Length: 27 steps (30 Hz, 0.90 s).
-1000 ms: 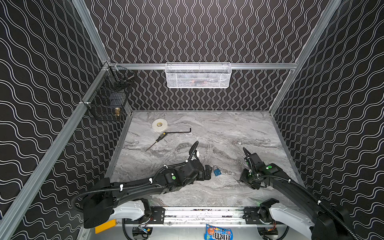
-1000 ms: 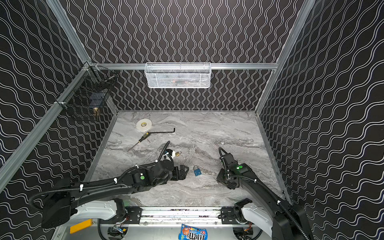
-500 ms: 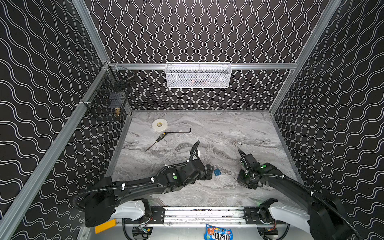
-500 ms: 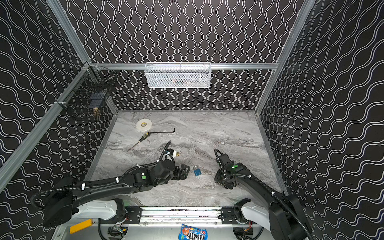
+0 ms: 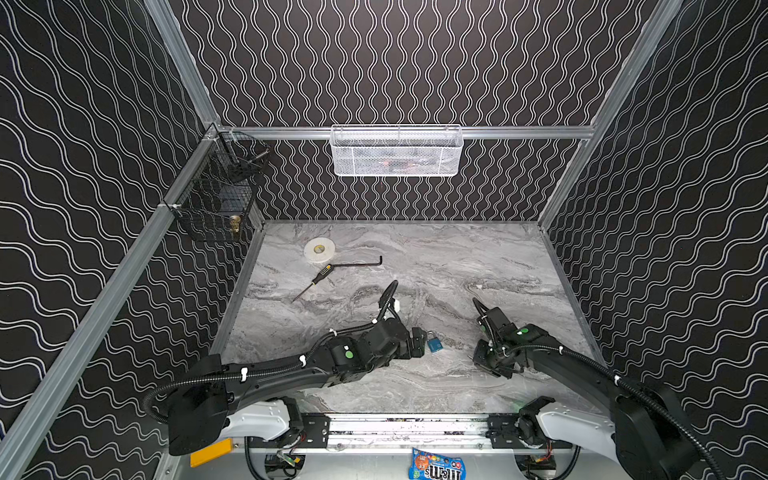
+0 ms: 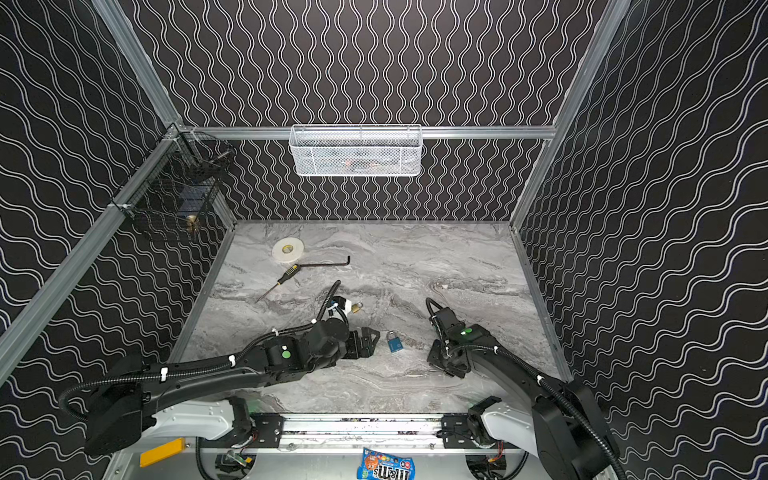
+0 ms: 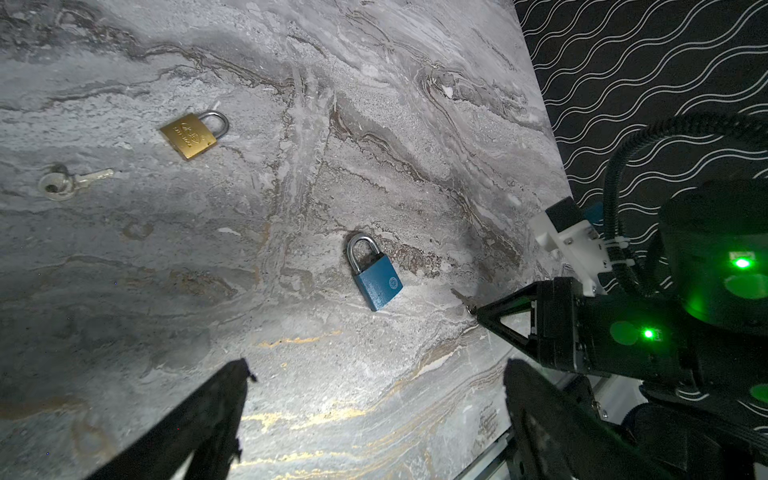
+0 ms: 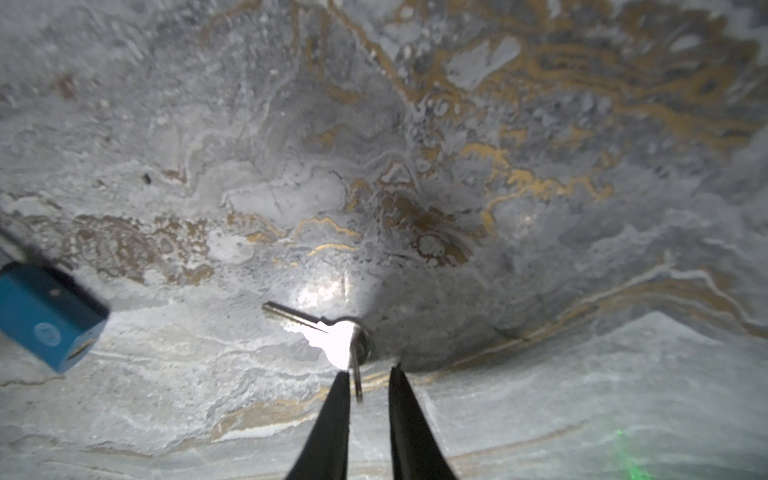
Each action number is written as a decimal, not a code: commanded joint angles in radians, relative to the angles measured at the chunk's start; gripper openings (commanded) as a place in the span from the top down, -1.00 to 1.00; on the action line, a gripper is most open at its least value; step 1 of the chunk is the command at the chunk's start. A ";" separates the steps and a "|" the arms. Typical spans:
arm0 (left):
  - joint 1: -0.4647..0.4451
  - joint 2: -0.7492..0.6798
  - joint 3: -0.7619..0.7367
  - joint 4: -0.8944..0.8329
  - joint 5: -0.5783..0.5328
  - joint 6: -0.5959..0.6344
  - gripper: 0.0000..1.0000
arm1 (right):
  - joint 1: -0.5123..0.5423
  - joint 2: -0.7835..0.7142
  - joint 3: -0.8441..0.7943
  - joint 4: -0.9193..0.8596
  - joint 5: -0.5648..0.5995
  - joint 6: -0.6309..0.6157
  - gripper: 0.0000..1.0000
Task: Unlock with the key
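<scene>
A blue padlock [image 5: 434,344] [image 7: 376,282] lies flat on the marble table, shackle closed. A silver key [image 8: 328,332] on a small ring lies to its right. My right gripper [image 8: 368,370] [image 5: 477,358] is low over the table, its fingers a narrow gap apart with the key's ring between them, close to one finger. My left gripper [image 7: 376,370] [image 5: 417,343] stands wide open just left of the blue padlock with nothing between its fingers. A brass padlock [image 7: 191,135] and a second key [image 7: 70,183] lie farther back.
At the back left lie a white tape roll [image 5: 319,250], a screwdriver [image 5: 316,280] and a hex key [image 5: 357,263]. A white mesh basket [image 5: 397,151] hangs on the back wall, a black wire basket [image 5: 220,199] on the left wall. A candy bag [image 5: 434,467] lies below the front rail.
My right gripper has shifted left toward the key and its fingers have drawn much closer together around the ring. The left arm has hardly moved and stays wide open.
</scene>
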 commanded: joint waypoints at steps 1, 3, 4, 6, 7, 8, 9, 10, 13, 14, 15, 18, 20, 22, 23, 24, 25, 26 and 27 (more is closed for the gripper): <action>-0.001 0.000 -0.005 0.020 -0.015 -0.012 -0.98 | 0.000 0.009 0.012 -0.006 0.032 -0.018 0.64; -0.001 0.002 -0.002 0.025 -0.016 -0.016 -0.98 | 0.000 0.016 0.012 -0.003 0.029 -0.025 0.69; -0.001 0.002 -0.001 0.028 -0.015 -0.013 -0.98 | 0.000 0.019 0.013 -0.002 0.028 -0.027 0.69; -0.001 0.002 0.001 0.030 -0.012 -0.012 -0.98 | 0.000 0.025 0.012 0.002 0.026 -0.030 0.73; 0.000 0.000 0.003 0.029 -0.010 -0.011 -0.98 | 0.000 0.028 0.009 0.007 0.023 -0.031 0.75; -0.002 0.000 0.004 0.025 -0.008 -0.011 -0.98 | 0.000 0.029 0.007 0.012 0.019 -0.032 0.77; -0.001 -0.002 0.007 0.022 -0.007 -0.009 -0.97 | 0.000 0.029 0.003 0.017 0.013 -0.034 0.80; -0.001 -0.005 0.007 0.020 -0.005 -0.009 -0.98 | 0.000 0.027 0.001 0.031 -0.004 -0.041 0.82; 0.000 -0.022 -0.002 0.039 -0.001 -0.008 -0.98 | 0.000 0.023 0.002 0.046 -0.027 -0.052 0.88; -0.002 -0.030 -0.006 0.047 0.001 -0.007 -0.98 | 0.000 0.022 0.004 0.047 -0.028 -0.053 0.90; -0.002 -0.038 -0.010 0.059 0.001 -0.007 -0.98 | 0.000 0.021 0.003 0.048 -0.031 -0.057 0.94; -0.001 -0.054 -0.009 0.064 0.001 -0.013 -0.98 | 0.000 0.011 -0.002 0.077 -0.065 -0.073 0.98; -0.001 -0.058 0.001 0.046 0.006 -0.027 -0.98 | -0.001 0.003 -0.005 0.094 -0.087 -0.080 1.00; -0.001 -0.058 0.010 0.035 0.009 -0.043 -0.98 | 0.000 -0.006 -0.009 0.111 -0.111 -0.090 1.00; -0.001 -0.060 0.012 0.038 0.011 -0.049 -0.98 | 0.000 -0.011 -0.006 0.114 -0.117 -0.094 1.00; -0.002 -0.059 0.011 0.046 0.016 -0.060 -0.97 | 0.000 -0.020 -0.006 0.117 -0.126 -0.097 1.00; -0.002 -0.063 0.008 0.058 0.017 -0.074 -0.98 | 0.000 -0.030 -0.004 0.118 -0.131 -0.100 1.00; -0.001 -0.064 0.002 0.069 0.018 -0.088 -0.98 | 0.000 -0.040 -0.002 0.116 -0.135 -0.104 1.00; -0.002 -0.067 -0.002 0.080 0.017 -0.108 -0.98 | 0.000 -0.050 0.000 0.116 -0.141 -0.108 1.00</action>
